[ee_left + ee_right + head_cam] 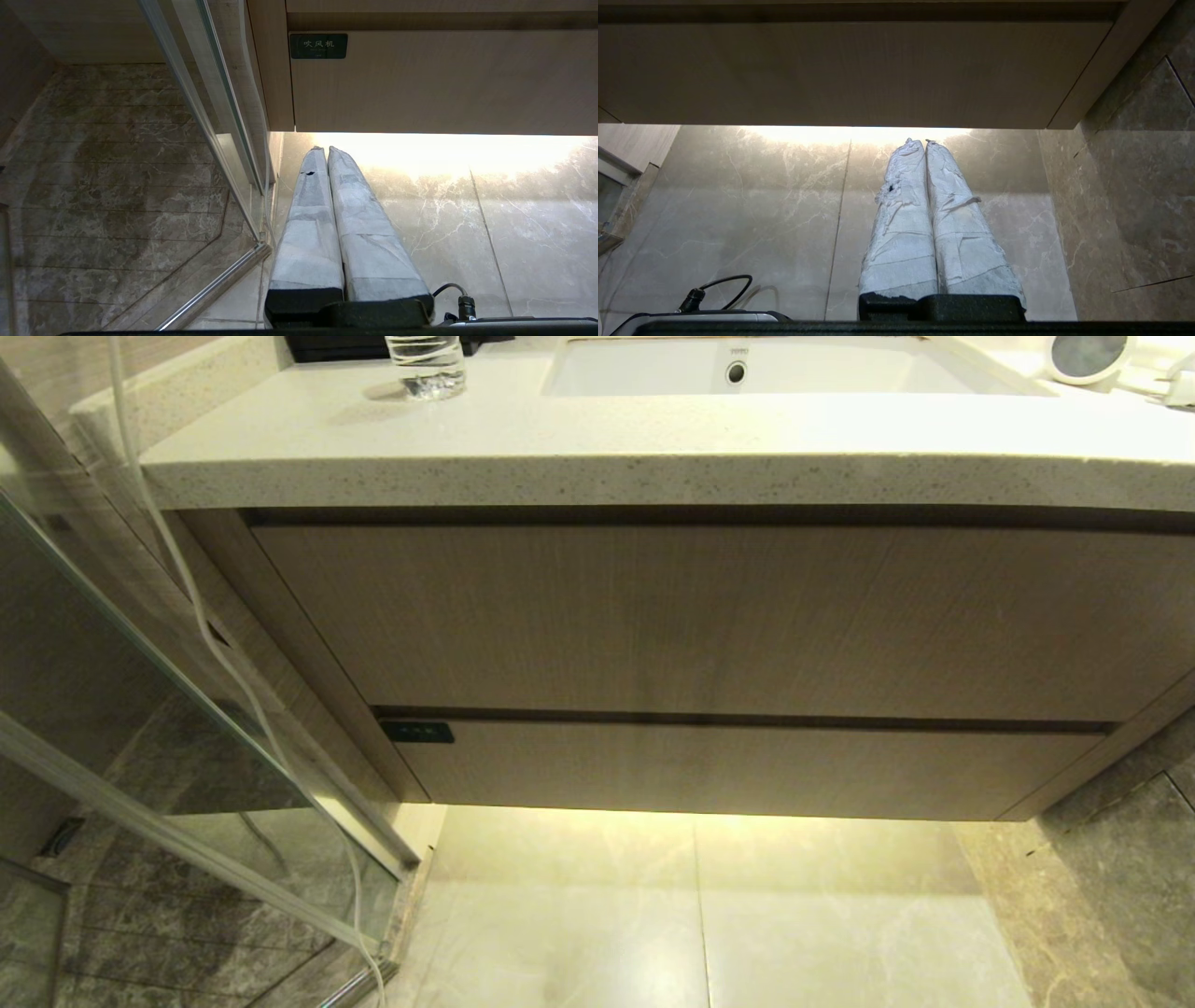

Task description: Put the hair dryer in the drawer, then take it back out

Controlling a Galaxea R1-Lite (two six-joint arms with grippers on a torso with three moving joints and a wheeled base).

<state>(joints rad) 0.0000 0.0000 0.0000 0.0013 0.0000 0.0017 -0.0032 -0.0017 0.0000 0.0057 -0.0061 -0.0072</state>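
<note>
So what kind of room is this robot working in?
Most likely a bathroom, perhaps a hotel's: a sink set in a stone countertop, a glass shower partition beside it, and a drawer labelled for a hair dryer below the basin.

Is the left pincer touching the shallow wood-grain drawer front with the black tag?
Apart. The left wrist view shows the left pincer shut, floor visible between it and the closed drawer.
</note>
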